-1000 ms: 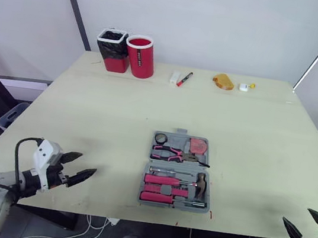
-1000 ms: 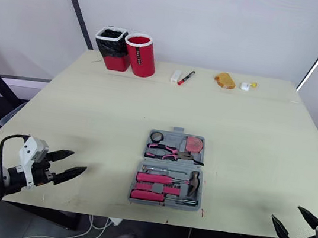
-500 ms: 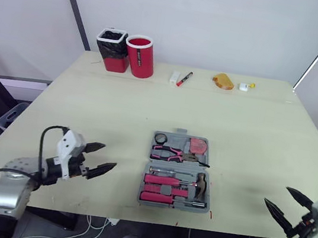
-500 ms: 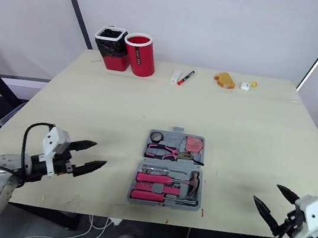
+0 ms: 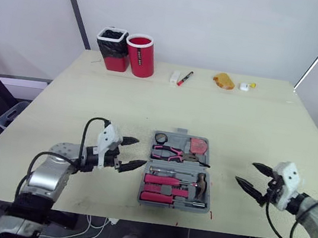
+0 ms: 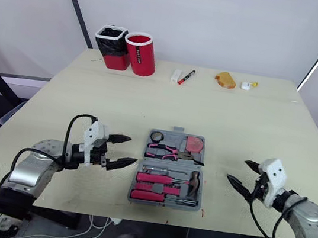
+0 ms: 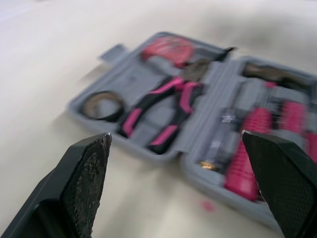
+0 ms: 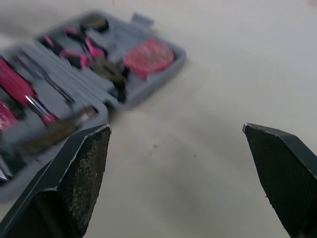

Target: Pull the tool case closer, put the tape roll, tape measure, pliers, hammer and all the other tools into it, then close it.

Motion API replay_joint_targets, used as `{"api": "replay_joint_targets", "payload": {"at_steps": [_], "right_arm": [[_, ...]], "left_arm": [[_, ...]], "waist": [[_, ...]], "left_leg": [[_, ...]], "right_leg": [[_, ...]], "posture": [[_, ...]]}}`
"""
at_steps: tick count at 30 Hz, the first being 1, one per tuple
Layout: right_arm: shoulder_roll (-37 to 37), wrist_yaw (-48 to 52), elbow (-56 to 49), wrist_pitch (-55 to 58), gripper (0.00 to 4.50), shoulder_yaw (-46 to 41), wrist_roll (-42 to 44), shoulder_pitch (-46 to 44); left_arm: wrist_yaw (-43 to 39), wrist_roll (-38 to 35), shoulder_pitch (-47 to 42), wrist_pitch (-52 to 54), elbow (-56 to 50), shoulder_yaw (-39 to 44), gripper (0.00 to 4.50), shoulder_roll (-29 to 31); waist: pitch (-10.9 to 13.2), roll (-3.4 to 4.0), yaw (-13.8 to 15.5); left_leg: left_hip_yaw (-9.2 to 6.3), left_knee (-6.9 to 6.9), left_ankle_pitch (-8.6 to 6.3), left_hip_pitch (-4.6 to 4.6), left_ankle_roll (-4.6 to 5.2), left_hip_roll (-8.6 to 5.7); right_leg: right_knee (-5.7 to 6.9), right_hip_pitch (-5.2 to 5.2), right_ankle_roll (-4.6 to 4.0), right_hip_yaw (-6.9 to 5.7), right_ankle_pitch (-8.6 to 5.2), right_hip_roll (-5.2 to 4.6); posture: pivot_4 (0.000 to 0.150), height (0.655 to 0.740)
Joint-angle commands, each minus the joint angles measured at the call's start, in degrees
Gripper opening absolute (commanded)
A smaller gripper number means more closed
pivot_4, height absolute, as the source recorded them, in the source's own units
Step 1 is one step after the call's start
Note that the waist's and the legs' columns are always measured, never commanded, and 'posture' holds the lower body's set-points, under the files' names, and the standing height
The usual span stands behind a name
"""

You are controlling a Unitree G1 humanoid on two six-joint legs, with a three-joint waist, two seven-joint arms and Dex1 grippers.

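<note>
Head camera, both eyes: looked down on a pale wooden desk (image 5: 237, 119). Near its front edge, showed a grey plastic tool case (image 5: 176, 141) lying open and flat, both halves facing up. In the far half, held a small black tape roll (image 5: 160, 138), a round pink tape measure (image 5: 198, 146) and pink-handled pliers (image 5: 172, 153). In the near half, held pink-handled screwdrivers (image 5: 162, 180) and a small hammer (image 5: 201, 182).

Showed the left gripper (image 5: 141, 153) just left of the case, near it but apart, open wide and empty. Showed the right gripper (image 5: 245, 172) farther off on the case's right side, likewise open wide and empty.

Along the far edge, showed a black-lined red bin (image 5: 113, 50) against a red cylindrical container (image 5: 140, 56), then a red marker pen (image 5: 184, 78) and an orange-yellow lump (image 5: 223, 81).

Left wrist camera: looked out between two black fingers (image 7: 79, 188) set wide apart with nothing gripped. Beyond them, showed the open case, with the tape roll and pliers closest.

Right wrist camera: looked out between two black fingers (image 8: 74, 178), also wide apart and empty. Beyond them, showed the case with the hammer closest.
</note>
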Motion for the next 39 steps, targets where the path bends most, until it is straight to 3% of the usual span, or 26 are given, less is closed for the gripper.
{"api": "replay_joint_targets", "payload": {"at_steps": [1, 2, 3, 6, 9, 10, 11, 13, 24, 39], "right_arm": [[-0.13, 0.56, 3.73, -2.96, 4.50, 2.04, -3.29, -3.99], [0.18, 1.04, 4.93, -3.03, 4.50, 3.13, -3.84, -5.33], [0.50, 1.74, 6.16, -3.11, 4.50, 4.29, -4.32, -6.62], [1.13, 3.30, 9.73, -4.80, 3.32, 7.55, -6.97, -9.79], [2.15, 3.98, 12.38, -6.02, 1.78, 9.48, -8.52, -11.93], [2.45, 4.26, 13.06, -6.28, 1.51, 10.12, -8.96, -12.58], [2.73, 4.65, 13.66, -6.58, 0.93, 10.77, -9.45, -13.16], [3.61, 5.34, 14.79, -7.02, 0.05, 12.13, -10.29, -14.33], [7.53, 6.01, 16.05, -8.26, 0.05, 15.40, -12.54, -16.17], [10.34, 6.28, 17.59, -9.70, 0.05, 16.39, -13.70, -16.97]], "left_arm": [[-2.32, 3.08, -2.84, -5.58, 7.70, -1.01, 4.46, 0.85], [-2.88, 4.35, -4.28, -7.32, 10.82, -1.67, 4.46, 0.91], [-3.54, 5.23, -5.77, -8.80, 13.86, -2.14, 4.08, 0.77], [-5.34, 7.59, -9.58, -12.99, 21.56, -3.51, 2.99, 0.27], [-6.74, 9.51, -12.05, -16.11, 26.73, -4.70, 1.50, -0.22], [-7.32, 9.91, -12.76, -16.79, 28.17, -5.07, 1.32, -0.43], [-7.91, 10.30, -13.46, -17.38, 29.55, -5.46, 0.72, -0.67], [-10.01, 11.19, -14.91, -18.23, 32.47, -6.59, 0.00, -1.46], [-11.81, 15.15, -19.71, -22.48, 41.63, -8.84, 0.00, -5.43], [-14.19, 14.99, -21.46, -22.16, 44.18, -8.52, 0.00, -8.48]], "waist": [[0.00, 0.00, -0.12], [0.00, 0.00, -0.13], [0.00, 0.00, -0.10], [0.00, 0.00, -0.04], [0.00, 0.00, 0.07], [0.00, 0.00, 0.07], [0.00, 0.01, 0.09], [0.00, 0.01, 0.08], [0.00, 0.01, 0.10], [-0.02, 0.03, -0.02]], "left_leg": [[0.01, 0.00, 0.00, -0.01, 0.00, 0.00], [0.00, 0.00, 0.00, -0.09, 0.00, 0.00], [-0.01, 0.00, 0.00, -0.14, 0.00, 0.00], [-0.10, 0.04, 0.00, -0.27, 0.00, 0.00], [-0.13, 0.03, 0.00, -0.34, 0.00, 0.00], [-0.13, 0.03, 0.00, -0.37, 0.00, 0.00], [-0.12, 0.03, 0.00, -0.41, 0.00, 0.00], [-0.12, 0.03, 0.00, -0.43, 0.00, -0.01], [-0.15, 0.04, 0.00, -0.42, 0.00, -0.01], [-0.16, 0.05, 0.00, -0.38, 0.00, -0.01]], "right_leg": [[-0.02, -0.01, 0.00, 0.02, 0.00, 0.01], [-0.03, -0.07, 0.01, 0.02, 0.01, 0.02], [-0.07, -0.10, 0.01, 0.00, 0.02, 0.02], [-0.13, -0.13, 0.01, 0.01, 0.03, 0.12], [-0.22, -0.12, 0.03, 0.03, 0.03, 0.15], [-0.25, -0.12, 0.03, 0.03, 0.03, 0.15], [-0.29, -0.13, 0.03, 0.03, 0.04, 0.15], [-0.30, -0.13, 0.04, 0.02, 0.04, 0.14], [-0.27, -0.12, 0.05, 0.00, 0.04, 0.15], [-0.24, -0.10, 0.05, -0.01, 0.05, 0.16]], "posture": [[0.150, 0.7400], [0.150, 0.7400], [0.150, 0.7400], [0.150, 0.7400], [0.150, 0.7400], [0.150, 0.7400], [0.150, 0.7400], [0.150, 0.7400], [0.150, 0.7400], [0.150, 0.7400]]}}
